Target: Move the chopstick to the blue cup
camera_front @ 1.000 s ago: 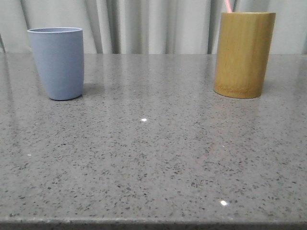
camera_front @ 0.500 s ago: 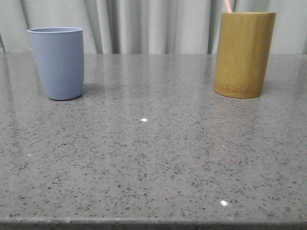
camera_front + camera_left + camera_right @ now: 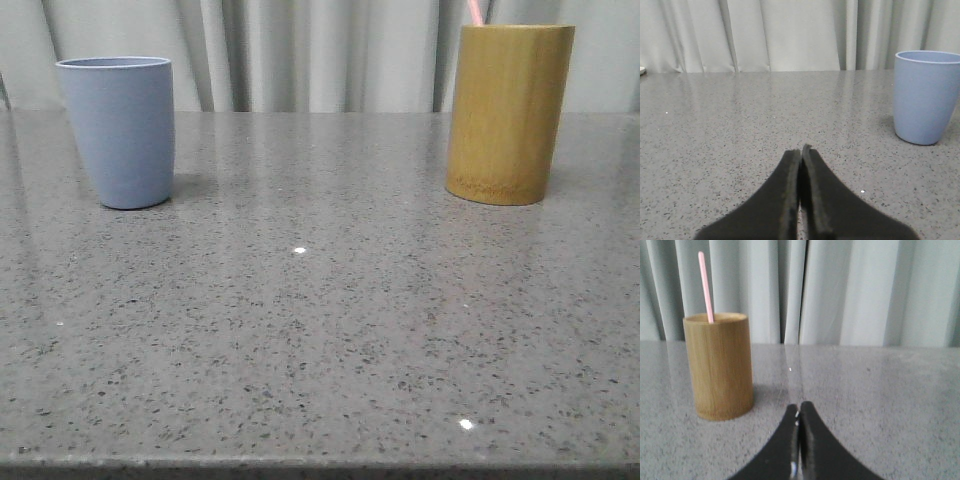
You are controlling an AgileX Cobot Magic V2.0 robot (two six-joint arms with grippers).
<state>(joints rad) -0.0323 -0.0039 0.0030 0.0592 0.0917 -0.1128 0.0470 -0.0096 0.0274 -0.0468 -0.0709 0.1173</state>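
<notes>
The blue cup (image 3: pixel 118 130) stands upright at the far left of the table; the left wrist view also shows the blue cup (image 3: pixel 926 96). A pink chopstick (image 3: pixel 476 12) pokes out of the bamboo holder (image 3: pixel 508 113) at the far right, and the right wrist view shows the chopstick (image 3: pixel 705 286) leaning in the holder (image 3: pixel 718 365). My left gripper (image 3: pixel 800 150) is shut with nothing in it, low over the table, short of the cup. My right gripper (image 3: pixel 798 407) is shut and holds nothing, short of the holder. Neither arm shows in the front view.
The speckled grey stone table (image 3: pixel 320 330) stretches between the two containers. Pale curtains (image 3: pixel 310 50) hang behind the table's far edge. The table's front edge runs along the bottom of the front view.
</notes>
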